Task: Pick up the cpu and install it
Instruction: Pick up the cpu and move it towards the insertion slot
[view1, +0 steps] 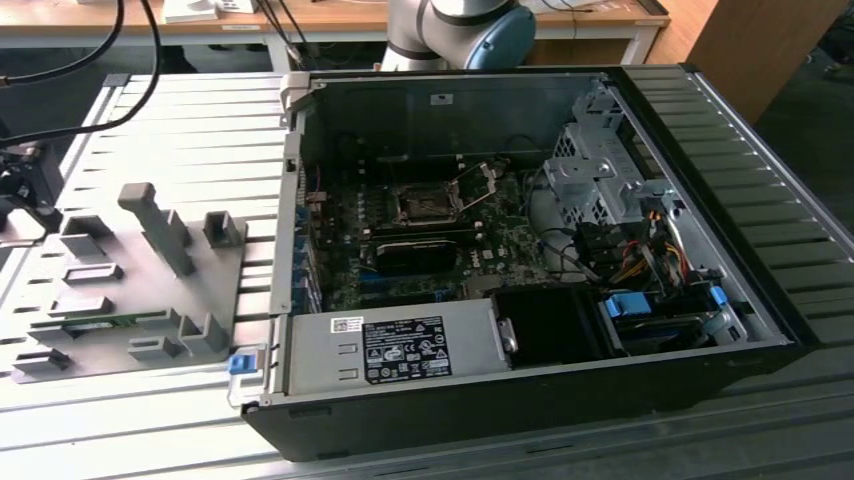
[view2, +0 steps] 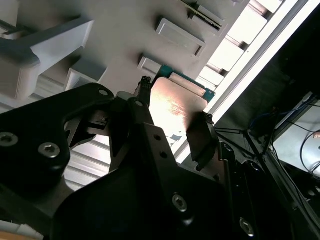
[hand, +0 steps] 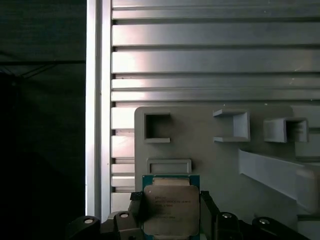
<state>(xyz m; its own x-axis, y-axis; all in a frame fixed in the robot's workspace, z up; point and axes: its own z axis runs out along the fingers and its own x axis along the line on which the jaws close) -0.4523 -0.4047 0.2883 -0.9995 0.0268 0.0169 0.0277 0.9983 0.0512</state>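
Note:
The cpu (hand: 171, 210) is a small square chip with a silvery top and a green edge. It sits between my gripper's (hand: 171, 201) two black fingers, which press on its opposite sides. In the second wrist view the cpu (view2: 176, 102) shines between the same fingers (view2: 142, 95) of the gripper (view2: 172, 110), over the grey holder plate (view2: 120, 30). The chip hangs well above the plate. In the exterior view the motherboard socket (view1: 424, 205) lies inside the open computer case (view1: 534, 400), its metal frame raised.
The grey holder plate (view1: 120, 280) with several upright blocks and pockets lies on the ribbed metal table (view1: 200, 120) at the exterior view's left of the case. Cables, a drive cage (view1: 594, 170) and a power supply (view1: 400, 350) crowd the case. The arm's base (view1: 454, 30) stands behind it.

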